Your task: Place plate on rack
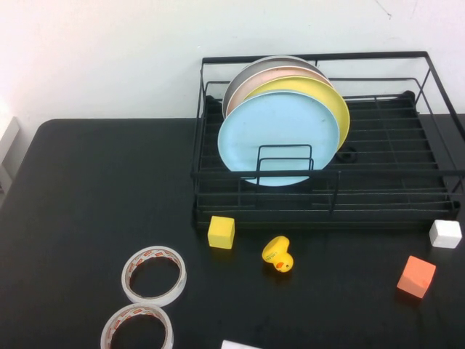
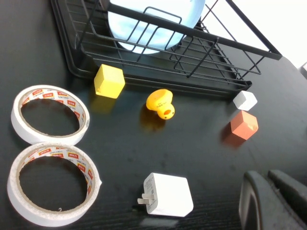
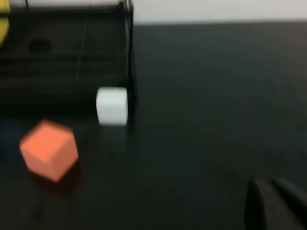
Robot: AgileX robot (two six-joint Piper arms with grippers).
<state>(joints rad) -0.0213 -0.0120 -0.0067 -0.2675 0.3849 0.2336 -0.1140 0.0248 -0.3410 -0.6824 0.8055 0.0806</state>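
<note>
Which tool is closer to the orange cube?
Right, probably. The right tool is near the orange cube, which looms large in its wrist view; the left tool is farther, back beside the charger.

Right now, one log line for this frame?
plate: upright in rack | left end effector: high over table | right end effector: low over table

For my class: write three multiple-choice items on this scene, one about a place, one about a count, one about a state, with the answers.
1. Where is the light blue plate?
A. flat on the table
B. upright in the black rack, frontmost
C. under the duck

2. How many tape rolls lie on the table?
A. one
B. two
C. four

3. What does the left gripper hold?
A. nothing
B. the yellow cube
C. the charger

Answers: 1 B, it stands before the yellow plate. 2 B, two tape rolls show. 3 A, both it and the right gripper hang over bare table.
</note>
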